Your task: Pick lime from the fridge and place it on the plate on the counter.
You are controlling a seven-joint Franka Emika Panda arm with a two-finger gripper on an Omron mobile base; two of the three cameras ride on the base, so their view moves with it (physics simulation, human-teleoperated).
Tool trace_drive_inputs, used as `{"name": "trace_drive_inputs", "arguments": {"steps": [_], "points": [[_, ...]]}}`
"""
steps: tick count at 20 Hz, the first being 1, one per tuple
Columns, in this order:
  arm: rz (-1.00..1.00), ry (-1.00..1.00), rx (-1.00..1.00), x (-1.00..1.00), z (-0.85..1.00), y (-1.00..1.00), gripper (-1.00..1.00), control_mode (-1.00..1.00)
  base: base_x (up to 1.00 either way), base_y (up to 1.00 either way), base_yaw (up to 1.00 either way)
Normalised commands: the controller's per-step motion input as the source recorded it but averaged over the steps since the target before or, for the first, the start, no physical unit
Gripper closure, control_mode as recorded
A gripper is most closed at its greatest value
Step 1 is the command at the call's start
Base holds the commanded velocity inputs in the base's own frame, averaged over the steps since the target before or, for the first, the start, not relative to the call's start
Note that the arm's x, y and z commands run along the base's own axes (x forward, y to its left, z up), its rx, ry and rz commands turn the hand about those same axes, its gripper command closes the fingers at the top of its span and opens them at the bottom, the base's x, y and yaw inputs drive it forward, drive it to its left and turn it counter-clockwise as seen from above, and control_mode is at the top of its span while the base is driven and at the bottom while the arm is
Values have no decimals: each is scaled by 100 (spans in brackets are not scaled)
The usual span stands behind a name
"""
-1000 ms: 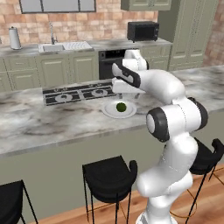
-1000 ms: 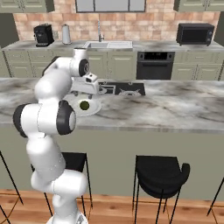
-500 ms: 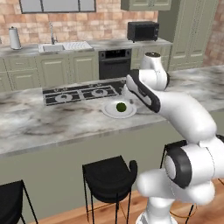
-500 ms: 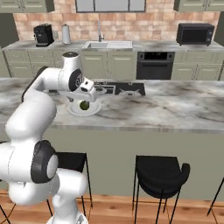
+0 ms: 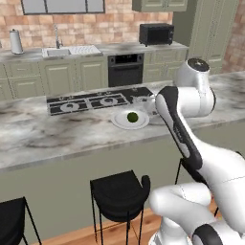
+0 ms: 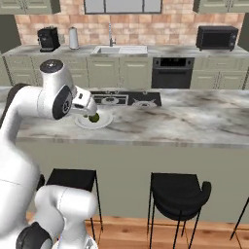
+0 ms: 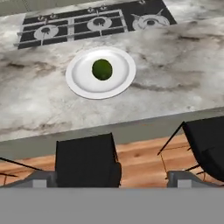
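The dark green lime (image 7: 102, 69) lies near the middle of the white plate (image 7: 80, 81). The plate stands on the marbled counter (image 7: 175, 74), just in front of the black cooktop (image 7: 92, 24). The base views show the same: lime (image 5: 132, 116) on plate (image 5: 120, 121), and lime (image 6: 94, 117) on plate (image 6: 102, 121). My gripper (image 7: 113, 179) is open and holds nothing. It hangs above and back from the plate, over the counter's near edge, with its fingertips (image 7: 43, 178) wide apart. The fridge is out of view.
Black bar stools (image 7: 87, 159) stand on the wood floor under the counter's near edge (image 5: 119, 191). A back counter with a sink (image 6: 119, 49), an oven and a microwave (image 6: 217, 37) runs along the brick wall. My arm rises to the right of the plate.
My arm has pulled back from over the plate toward the base and its elbow has sunk. The lime stays on the plate.
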Motion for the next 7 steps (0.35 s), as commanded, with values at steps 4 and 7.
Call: {"name": "trace_drive_inputs", "arguments": {"steps": [4, 7], "points": [[8, -19, 0, -100, 81, 0, -100, -100, 0, 0, 0], [10, -10, 0, -100, 72, 0, -100, -100, 0, 0, 0]]}}
